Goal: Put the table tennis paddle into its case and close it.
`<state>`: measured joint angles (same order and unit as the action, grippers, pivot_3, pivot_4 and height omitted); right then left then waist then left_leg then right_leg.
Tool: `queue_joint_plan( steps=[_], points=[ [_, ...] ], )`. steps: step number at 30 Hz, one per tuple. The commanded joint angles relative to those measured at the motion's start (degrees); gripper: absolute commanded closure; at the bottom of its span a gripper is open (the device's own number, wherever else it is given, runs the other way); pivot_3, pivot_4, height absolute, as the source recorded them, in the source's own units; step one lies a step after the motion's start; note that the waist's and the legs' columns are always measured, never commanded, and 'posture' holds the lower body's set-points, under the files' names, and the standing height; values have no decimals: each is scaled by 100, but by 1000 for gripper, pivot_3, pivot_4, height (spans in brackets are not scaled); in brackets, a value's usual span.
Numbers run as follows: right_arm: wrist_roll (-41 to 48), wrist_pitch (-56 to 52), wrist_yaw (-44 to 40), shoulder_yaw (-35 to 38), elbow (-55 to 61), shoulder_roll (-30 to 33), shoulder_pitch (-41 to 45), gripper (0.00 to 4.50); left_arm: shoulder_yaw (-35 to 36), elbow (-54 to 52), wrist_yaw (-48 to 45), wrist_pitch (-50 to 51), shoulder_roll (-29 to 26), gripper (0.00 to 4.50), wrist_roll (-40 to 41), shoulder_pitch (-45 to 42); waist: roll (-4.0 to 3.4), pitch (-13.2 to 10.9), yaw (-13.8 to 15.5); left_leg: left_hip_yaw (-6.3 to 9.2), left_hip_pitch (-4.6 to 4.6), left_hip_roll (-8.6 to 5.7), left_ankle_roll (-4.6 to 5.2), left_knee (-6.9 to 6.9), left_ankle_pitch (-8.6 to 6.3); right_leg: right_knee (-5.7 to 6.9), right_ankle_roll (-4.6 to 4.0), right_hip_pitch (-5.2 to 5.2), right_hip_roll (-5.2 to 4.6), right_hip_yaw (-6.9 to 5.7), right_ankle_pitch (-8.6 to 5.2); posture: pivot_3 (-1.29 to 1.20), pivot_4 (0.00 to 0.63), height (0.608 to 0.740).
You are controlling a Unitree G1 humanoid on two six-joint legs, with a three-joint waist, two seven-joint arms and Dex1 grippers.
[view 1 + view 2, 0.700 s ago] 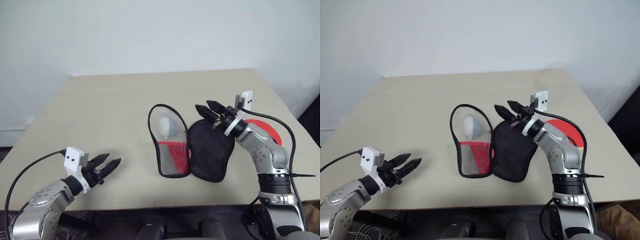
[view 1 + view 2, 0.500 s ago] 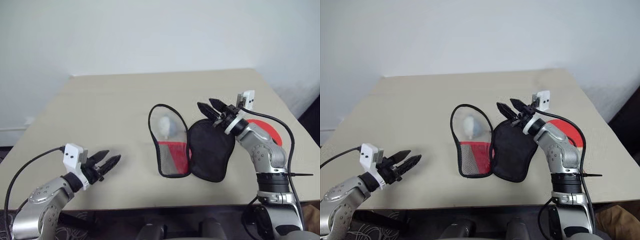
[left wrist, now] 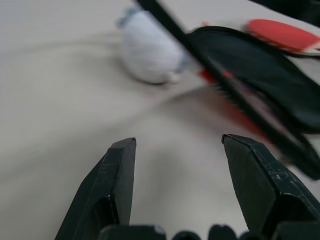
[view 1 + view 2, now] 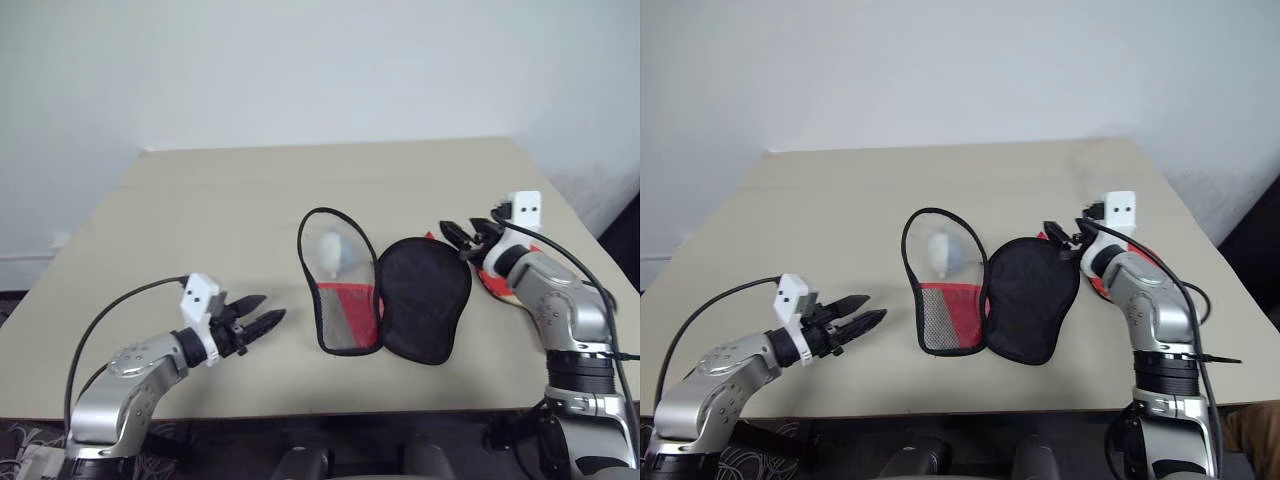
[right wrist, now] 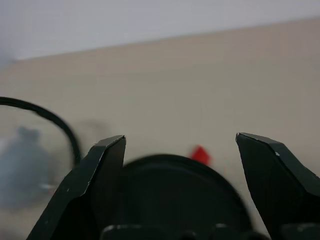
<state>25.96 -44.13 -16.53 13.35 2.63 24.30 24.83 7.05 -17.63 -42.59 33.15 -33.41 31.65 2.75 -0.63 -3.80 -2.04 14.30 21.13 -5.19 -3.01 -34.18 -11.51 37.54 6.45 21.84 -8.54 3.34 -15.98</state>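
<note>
Paddle (image 4: pixel 497 283): mostly hidden behind right gripper (image 4: pixel 458 236), jaws apart, empty.
Case (image 4: pixel 425 298): lies open.
Left gripper (image 4: pixel 263 312): jaws apart, empty.

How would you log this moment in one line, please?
case: open, empty | paddle: on table behind right pincer | left pincer: open, empty | right pincer: open, empty

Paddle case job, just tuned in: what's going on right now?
The case lies open on the table, a small whitish lump behind its raised mesh half. The paddle is still outside, mostly hidden behind the right gripper, which is open above it. The left gripper, also open, holds nothing.
</note>
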Motion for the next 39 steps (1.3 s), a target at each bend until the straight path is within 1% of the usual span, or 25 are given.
queue_joint_plan(
  steps=[1, 4, 7, 13, 17, 22, 28, 31, 33, 36, 37, 38, 39],
  points=[
    [200, -538, 80, 471, 740, 347, -367, 690, -240, 68, -247, -21, -114, 1615, -85, -211, 2, 0, 12, -2, 3, 3, 1, 0, 0, 0, 0, 3, 1, 0, 0, 0, 0, 740],
    [131, -810, -117, 703, 954, 903, -938, 690, -523, 257, -331, -54, -71, 1615, -214, -393, 6, -1, 74, -12, 32, 2, 5, -12, -2, 0, 2, 25, 1, 6, 1, 0, 0, 740],
    [308, -1155, -323, 961, 1189, 1257, -1404, 690, -761, 393, -491, -129, -49, 1615, -307, -524, 13, -4, 82, -26, 48, 2, 8, -25, -1, 1, 10, 38, 1, 17, 8, 0, 0, 740],
    [317, -1387, -354, 1322, 1522, 1394, -2055, 690, -924, 704, -558, -235, 59, 1615, -451, -795, 33, -8, 84, -75, 46, 19, 20, -34, -10, 0, 20, 47, 2, 34, 13, 0, 0, 740],
    [309, -1412, -465, 1330, 1645, 1407, -2460, 690, -991, 781, -600, -280, 71, 1615, -492, -858, 41, -10, 88, -93, 53, 16, 43, -64, -27, -3, 28, 44, 1, 51, 18, 0, 0, 740],
    [240, -1491, -321, 1346, 1663, 1341, -2581, 690, -962, 867, -651, -296, 74, 1615, -516, -935, 45, -12, 83, -110, 52, 18, 45, -75, -28, -6, 39, 44, 1, 62, 24, 0, 0, 740],
    [121, -1306, -436, 1278, 1276, 1396, -2645, 690, -968, 917, -653, -348, 100, 1615, -569, -953, 56, -13, 91, -109, 54, 17, 48, -77, -30, -9, 40, 42, 1, 63, 25, 0, 0, 740],
    [65, -1307, -468, 1148, 1020, 1387, -2602, 690, -956, 931, -661, -339, 119, 1615, -583, -986, 57, -13, 91, -109, 54, 17, 49, -79, -30, -9, 41, 41, 1, 63, 26, 0, 0, 740],
    [-86, -1101, -509, 1007, 740, 1378, -2584, 690, -942, 932, -661, -326, 133, 1615, -584, -1013, 61, -12, 87, -109, 53, 17, 49, -79, -30, -9, 41, 41, 1, 63, 26, 0, 0, 740],
    [-228, -931, -536, 830, 464, 1385, -2494, 690, -921, 923, -656, -311, 143, 1615, -575, -1015, 91, -6, 80, -109, 47, 18, 49, -79, -30, -9, 41, 36, 1, 63, 26, 0, 0, 740],
    [-267, -899, -518, 811, 378, 1372, -2455, 1058, -921, 917, -654, -313, 138, 1615, -585, -1004, 99, -5, 78, -110, 46, 18, 49, -82, -30, -9, 42, 33, 2, 63, 26, 0, 0, 740],
    [-293, -865, -514, 802, 346, 1355, -2428, 1276, -918, 912, -650, -315, 136, 1615, -593, -996, 106, -6, 80, -111, 46, 18, 49, -86, -31, -11, 44, 31, 2, 64, 27, 0, 0, 740],
    [-323, -796, -520, 797, 300, 1333, -2412, 1584, -909, 906, -646, -313, 134, 1615, -593, -987, 113, -7, 83, -111, 46, 18, 49, -89, -31, -14, 46, 29, 2, 63, 29, 0, 0, 740]
  ],
)
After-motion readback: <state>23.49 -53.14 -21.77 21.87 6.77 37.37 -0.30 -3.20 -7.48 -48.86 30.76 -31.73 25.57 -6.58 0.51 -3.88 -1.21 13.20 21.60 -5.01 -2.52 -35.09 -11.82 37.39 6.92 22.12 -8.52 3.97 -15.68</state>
